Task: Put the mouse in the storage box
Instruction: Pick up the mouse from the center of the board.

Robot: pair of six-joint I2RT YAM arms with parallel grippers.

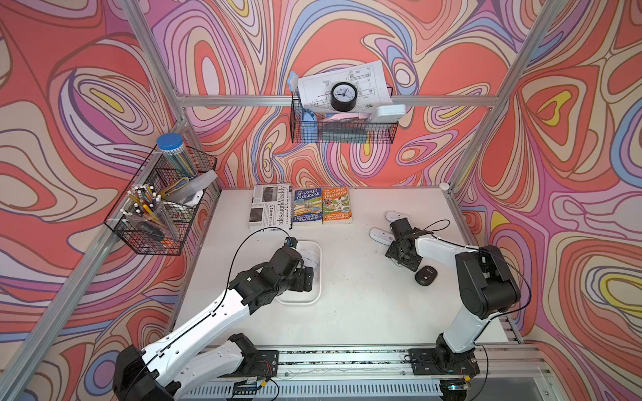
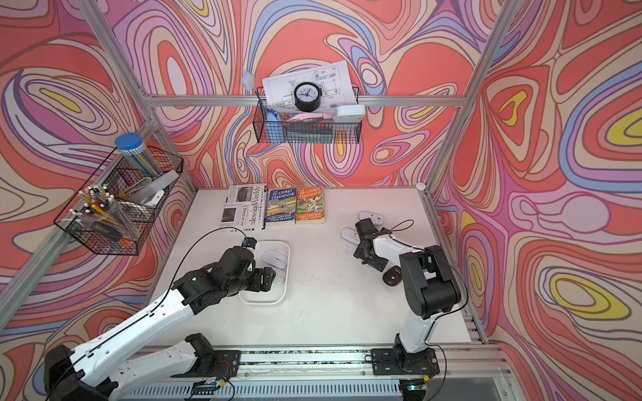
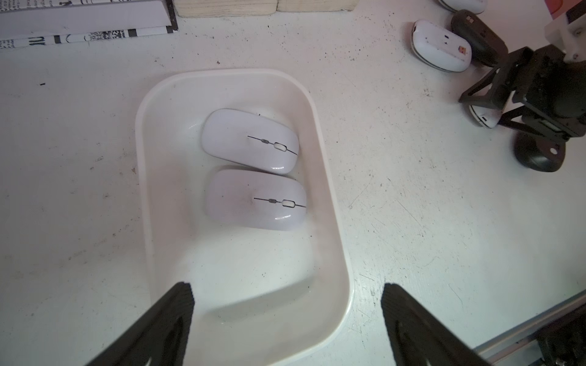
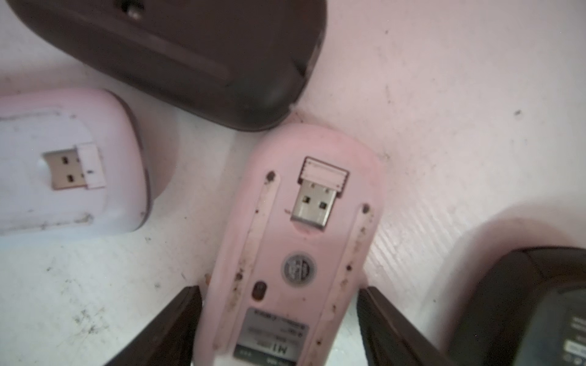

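Right wrist view: right gripper point(image 4: 279, 291) straddles an upturned mouse point(image 4: 295, 247) on the table point(image 4: 444, 95), right side; whether it pinches cannot be told. Left gripper point(image 3: 287, 287) gapes empty above the storage box point(image 3: 329, 190), left-centre

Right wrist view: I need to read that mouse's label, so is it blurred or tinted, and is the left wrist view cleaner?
Right wrist view: soft focus and a pink cast on the upturned mouse, label smeared; left wrist view: sharp, small glare spots on both white mice, a shadow on the storage box floor.
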